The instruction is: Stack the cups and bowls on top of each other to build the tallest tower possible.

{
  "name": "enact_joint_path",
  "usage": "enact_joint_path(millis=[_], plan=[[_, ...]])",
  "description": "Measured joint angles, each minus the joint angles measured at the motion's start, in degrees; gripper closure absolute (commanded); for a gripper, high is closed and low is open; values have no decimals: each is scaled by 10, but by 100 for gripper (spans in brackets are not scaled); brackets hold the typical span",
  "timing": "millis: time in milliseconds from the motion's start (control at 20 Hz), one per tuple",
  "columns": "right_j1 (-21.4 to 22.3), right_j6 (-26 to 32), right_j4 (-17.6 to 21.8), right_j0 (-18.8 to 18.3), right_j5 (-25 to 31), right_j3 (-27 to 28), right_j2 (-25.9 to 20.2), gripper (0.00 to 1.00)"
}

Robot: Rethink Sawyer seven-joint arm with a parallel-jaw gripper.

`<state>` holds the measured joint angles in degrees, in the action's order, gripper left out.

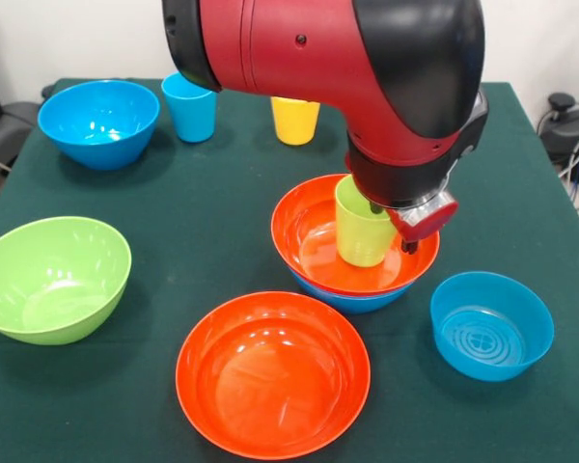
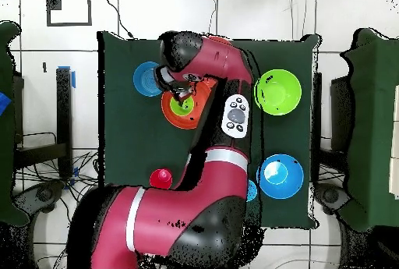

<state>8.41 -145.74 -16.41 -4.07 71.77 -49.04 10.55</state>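
A lime green cup (image 1: 362, 230) stands upright in an orange bowl (image 1: 314, 241) that is nested in a blue bowl (image 1: 352, 300), right of the table's middle. My gripper (image 1: 393, 227) is down over the cup's right rim and open, one finger inside the cup and one outside it. The overhead view shows the green cup (image 2: 185, 105) in the orange bowl (image 2: 169, 114) under the gripper (image 2: 181, 93). A second orange bowl (image 1: 272, 372) lies in front, a lime green bowl (image 1: 50, 278) at the left, a small blue bowl (image 1: 490, 324) at the right.
A deep blue bowl (image 1: 98, 122), a blue cup (image 1: 190, 106) and a yellow cup (image 1: 295, 122) stand along the far side. A red cup (image 2: 161, 178) shows only in the overhead view, near my arm's base. The arm hides part of the table.
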Motion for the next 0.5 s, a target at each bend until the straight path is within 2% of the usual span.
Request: enact_joint_path(millis=[500], plan=[[12,0,0,1,0,0,0,0]])
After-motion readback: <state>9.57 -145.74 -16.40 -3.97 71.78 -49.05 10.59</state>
